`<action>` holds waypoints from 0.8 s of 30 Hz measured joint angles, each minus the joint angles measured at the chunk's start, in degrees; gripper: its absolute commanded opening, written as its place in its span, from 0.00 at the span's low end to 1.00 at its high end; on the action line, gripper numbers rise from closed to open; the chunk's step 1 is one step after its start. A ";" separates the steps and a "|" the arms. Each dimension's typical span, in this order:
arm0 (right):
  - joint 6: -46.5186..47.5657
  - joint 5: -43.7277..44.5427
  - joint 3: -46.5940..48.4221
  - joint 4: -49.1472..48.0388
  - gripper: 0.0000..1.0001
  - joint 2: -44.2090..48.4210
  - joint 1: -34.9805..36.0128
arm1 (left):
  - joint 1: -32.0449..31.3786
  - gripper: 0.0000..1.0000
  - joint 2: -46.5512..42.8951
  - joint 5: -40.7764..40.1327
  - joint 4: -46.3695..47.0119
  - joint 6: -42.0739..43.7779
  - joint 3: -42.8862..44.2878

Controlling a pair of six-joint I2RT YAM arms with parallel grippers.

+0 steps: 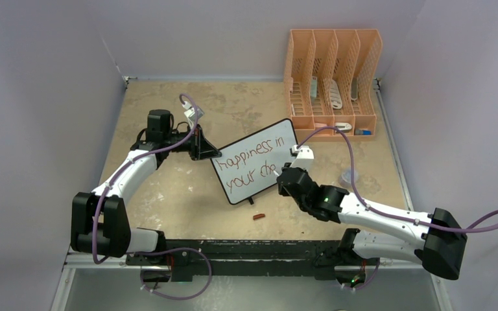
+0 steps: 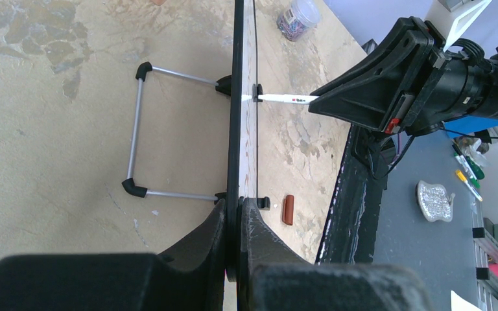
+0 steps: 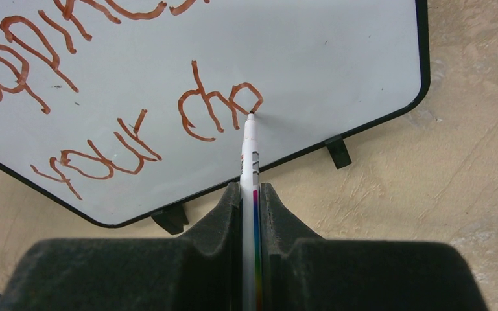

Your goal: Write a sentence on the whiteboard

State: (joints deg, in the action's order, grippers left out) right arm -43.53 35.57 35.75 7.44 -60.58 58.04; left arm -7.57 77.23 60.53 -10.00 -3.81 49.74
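The whiteboard (image 1: 254,189) stands tilted at mid-table on its wire stand (image 2: 133,129). Its sentence (image 1: 253,159) in red-brown marker reads "happiness in" over "your cho" (image 3: 214,110). My left gripper (image 1: 209,154) is shut on the board's left edge; in the left wrist view the board (image 2: 237,97) shows edge-on between the fingers (image 2: 217,236). My right gripper (image 3: 251,191) is shut on a white marker (image 3: 250,149). The marker's tip touches the board at the right side of the "o". From the left wrist view, the marker (image 2: 288,98) meets the board's face.
The red-brown marker cap (image 1: 258,216) lies on the table in front of the board. An orange file organizer (image 1: 334,78) holding several items stands at the back right. A small clear container (image 1: 350,176) sits right of the board. Grey walls enclose the table.
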 measured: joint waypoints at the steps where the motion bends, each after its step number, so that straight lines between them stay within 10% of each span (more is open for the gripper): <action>1: 0.02 -0.28 0.00 0.00 0.00 0.00 0.00 | 0.00 0.00 0.00 -0.02 0.00 -0.02 0.00; 24: 0.42 1.40 -0.11 0.39 0.00 5.62 -0.02 | 0.00 0.00 0.00 -0.04 0.02 0.00 0.00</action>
State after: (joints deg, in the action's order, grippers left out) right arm -43.11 36.97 35.64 7.84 -54.96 58.02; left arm -7.57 77.23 60.49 -9.98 -3.81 49.74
